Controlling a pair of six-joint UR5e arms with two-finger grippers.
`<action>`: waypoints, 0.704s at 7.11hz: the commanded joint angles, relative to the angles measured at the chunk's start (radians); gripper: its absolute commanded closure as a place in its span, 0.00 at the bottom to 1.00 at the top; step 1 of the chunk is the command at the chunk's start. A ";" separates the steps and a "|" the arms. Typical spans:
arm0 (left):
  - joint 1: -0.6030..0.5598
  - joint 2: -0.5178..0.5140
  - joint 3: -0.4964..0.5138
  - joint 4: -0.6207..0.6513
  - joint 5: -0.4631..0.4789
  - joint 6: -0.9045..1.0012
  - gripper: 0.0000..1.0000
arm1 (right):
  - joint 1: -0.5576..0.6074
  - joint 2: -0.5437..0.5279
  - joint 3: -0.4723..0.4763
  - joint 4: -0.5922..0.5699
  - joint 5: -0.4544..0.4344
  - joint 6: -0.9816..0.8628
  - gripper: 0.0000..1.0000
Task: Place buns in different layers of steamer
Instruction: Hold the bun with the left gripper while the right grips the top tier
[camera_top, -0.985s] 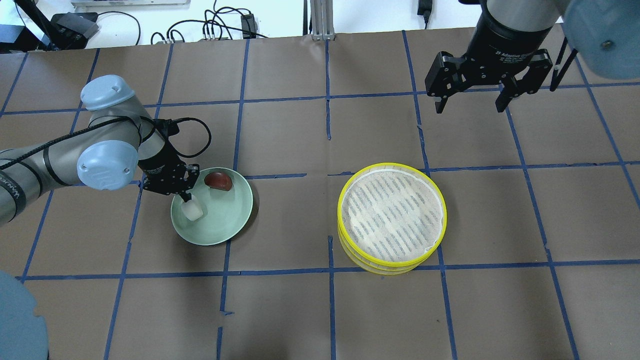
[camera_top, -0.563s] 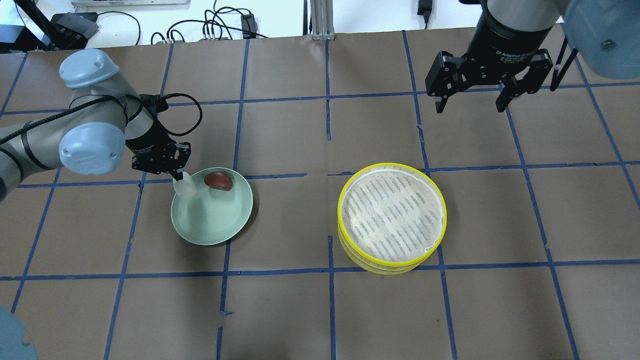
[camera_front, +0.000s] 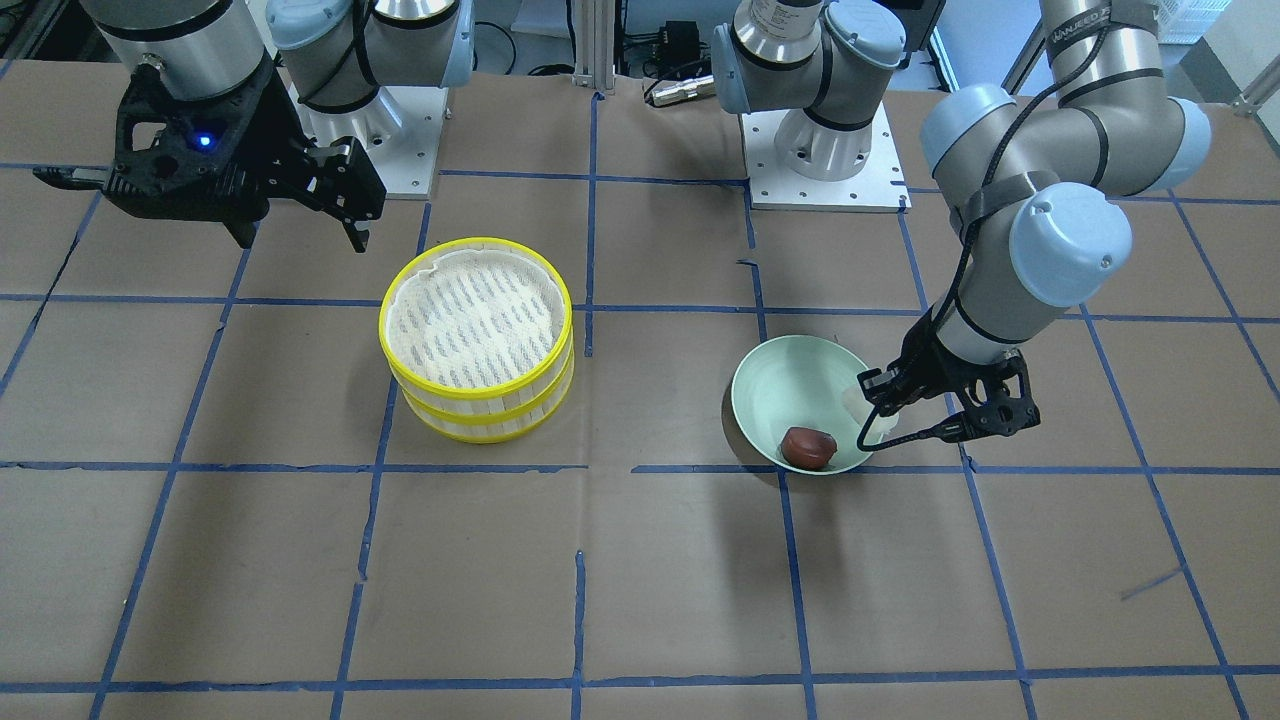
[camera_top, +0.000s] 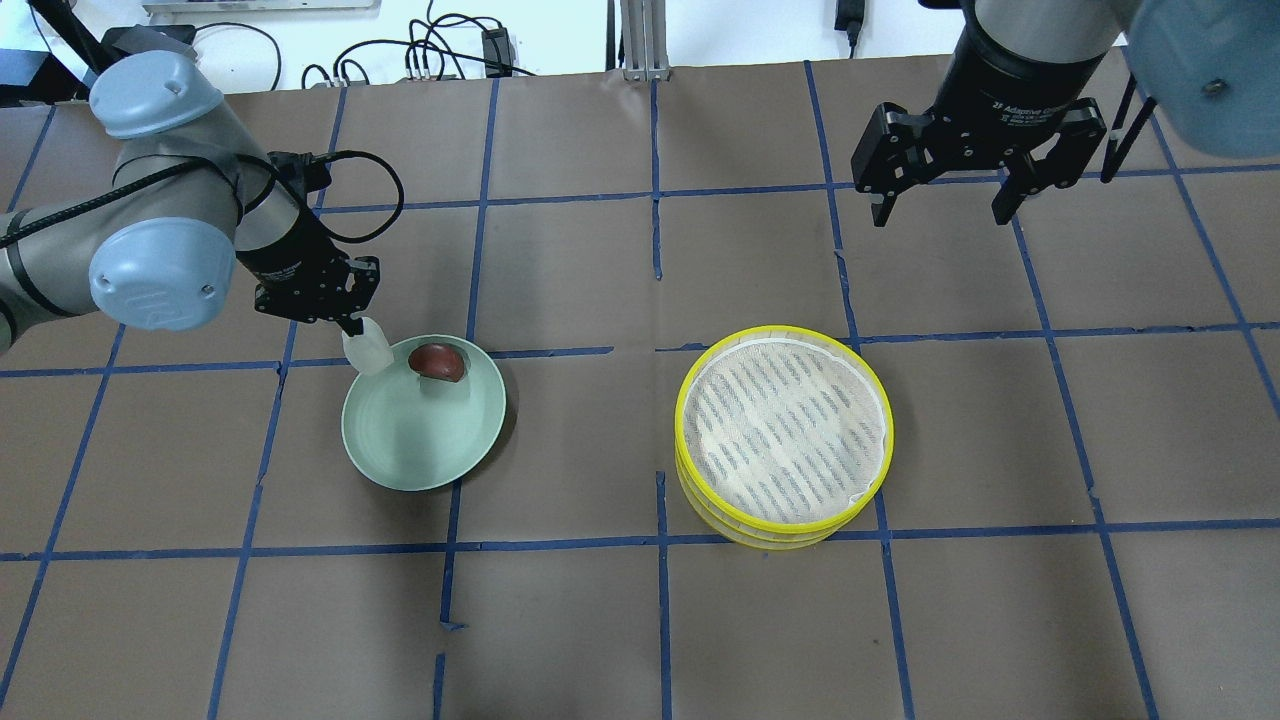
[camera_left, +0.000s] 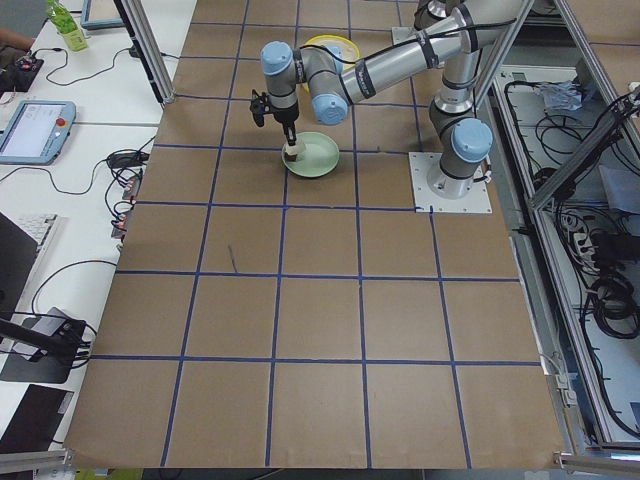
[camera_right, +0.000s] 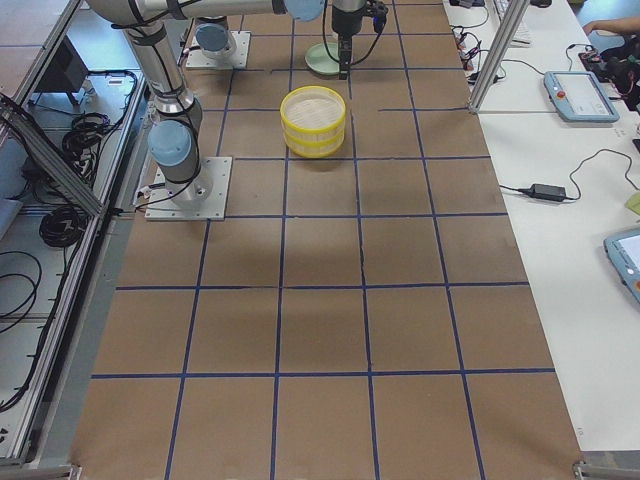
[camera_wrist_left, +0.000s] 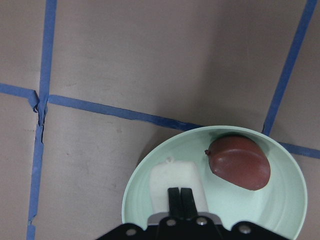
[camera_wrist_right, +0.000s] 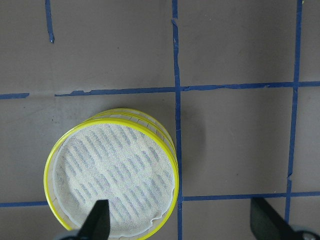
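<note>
Overhead exterior: left end effector (camera_top: 356, 332) clamps the smooth oblong white bun (camera_top: 367, 353) at the green plate (camera_top: 420, 455)'s edge; the glossy brown bun (camera_top: 438, 362) lies inside. Yellow-rimmed slatted steamer (camera_top: 762, 531) stands well apart, right end effector (camera_top: 940, 215) spread wide beyond.

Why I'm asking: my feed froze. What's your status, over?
Left gripper shut on white bun, at rim of plate. Right gripper open, hovering beyond the steamer. Brown bun on plate; top layer empty. Path looks clear.
</note>
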 joint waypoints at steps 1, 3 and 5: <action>-0.045 0.005 0.060 -0.051 0.002 -0.039 1.00 | -0.001 0.000 0.000 0.000 -0.001 -0.001 0.00; -0.045 0.007 0.064 -0.061 0.003 -0.039 1.00 | 0.013 0.001 0.110 -0.033 0.004 -0.050 0.01; -0.046 0.008 0.062 -0.061 0.002 -0.039 1.00 | 0.005 0.020 0.352 -0.285 0.001 -0.063 0.04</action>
